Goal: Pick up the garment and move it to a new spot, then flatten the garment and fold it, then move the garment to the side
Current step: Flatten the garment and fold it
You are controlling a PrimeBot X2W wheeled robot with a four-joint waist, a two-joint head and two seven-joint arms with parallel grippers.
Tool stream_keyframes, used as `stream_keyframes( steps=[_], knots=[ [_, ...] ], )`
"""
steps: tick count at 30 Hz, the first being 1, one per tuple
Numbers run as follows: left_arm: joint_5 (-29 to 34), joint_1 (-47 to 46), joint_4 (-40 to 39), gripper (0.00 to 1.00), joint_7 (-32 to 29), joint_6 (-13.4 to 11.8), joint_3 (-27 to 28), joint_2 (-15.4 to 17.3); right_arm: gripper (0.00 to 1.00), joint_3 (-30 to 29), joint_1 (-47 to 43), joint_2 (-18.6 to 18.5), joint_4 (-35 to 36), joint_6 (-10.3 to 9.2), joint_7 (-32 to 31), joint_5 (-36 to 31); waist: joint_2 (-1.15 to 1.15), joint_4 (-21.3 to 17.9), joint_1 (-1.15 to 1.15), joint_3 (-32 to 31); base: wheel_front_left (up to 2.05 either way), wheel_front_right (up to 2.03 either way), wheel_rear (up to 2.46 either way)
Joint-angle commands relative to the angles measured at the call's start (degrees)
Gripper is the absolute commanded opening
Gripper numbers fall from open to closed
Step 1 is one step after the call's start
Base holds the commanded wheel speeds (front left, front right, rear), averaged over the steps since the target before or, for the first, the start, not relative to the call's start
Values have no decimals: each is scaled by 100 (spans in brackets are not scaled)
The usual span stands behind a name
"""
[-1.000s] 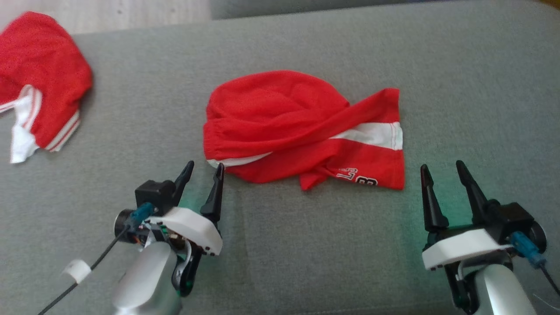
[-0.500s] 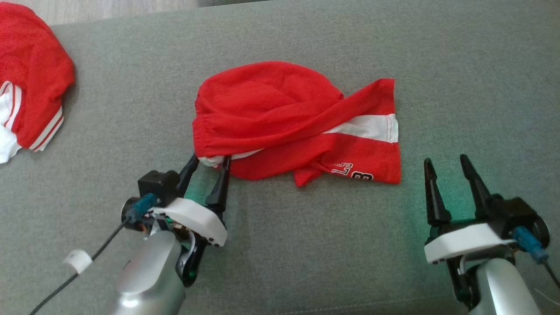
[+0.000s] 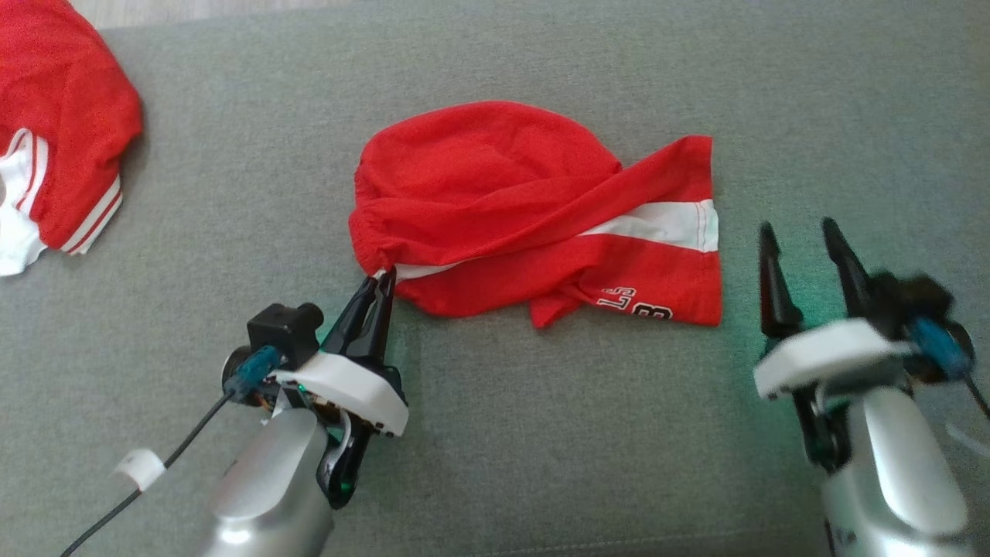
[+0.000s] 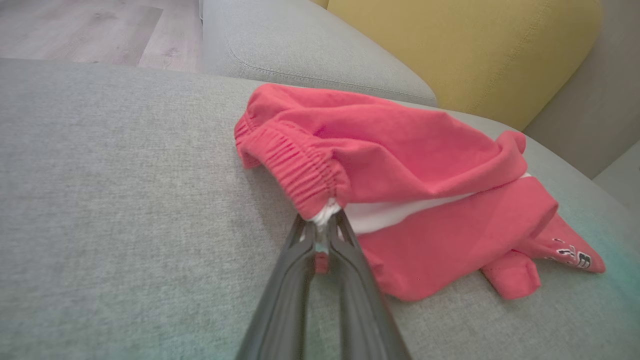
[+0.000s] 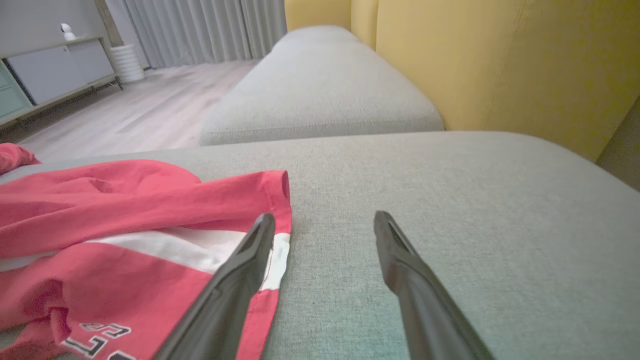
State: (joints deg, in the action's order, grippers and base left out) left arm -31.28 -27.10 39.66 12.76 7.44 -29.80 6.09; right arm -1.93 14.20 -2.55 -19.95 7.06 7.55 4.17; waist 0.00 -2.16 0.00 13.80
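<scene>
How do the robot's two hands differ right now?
The left hand is pinched shut on the near-left corner of the red garment; the right hand is spread open, holding nothing. The left hand touches the garment; the right hand sits beside its right edge. Both have two long dark fingers, over the grey cushion.

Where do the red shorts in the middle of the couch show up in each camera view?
Head view: the red shorts lie in the centre on the grey cushion.
Left wrist view: centre to right, waistband corner pinched in the shut left gripper.
Right wrist view: lower left, hem beside the open right gripper.
Shared landmark: the printed lettering near the hem.
</scene>
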Motion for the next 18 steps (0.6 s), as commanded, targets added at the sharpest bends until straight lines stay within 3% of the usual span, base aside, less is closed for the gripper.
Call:
stream_keyframes(
  steps=[1, 7, 18],
  knots=[
    [-23, -258, -178, 0, 102, 1, 148, 95, 100, 244, 386, -32, -133, 43, -251, 14, 0, 44, 0, 14, 0, 0, 0],
    [9, -264, -200, 0, 151, -1, 90, 30, 100, 414, 1087, -32, -1162, 43, -790, -20, 0, 177, 0, 32, 0, 0, 0],
    [11, -188, -231, 0, 192, -2, 19, -46, 100, 819, 1669, -32, -2400, 43, -836, 334, 0, 298, 0, -25, 0, 0, 0]
  ],
)
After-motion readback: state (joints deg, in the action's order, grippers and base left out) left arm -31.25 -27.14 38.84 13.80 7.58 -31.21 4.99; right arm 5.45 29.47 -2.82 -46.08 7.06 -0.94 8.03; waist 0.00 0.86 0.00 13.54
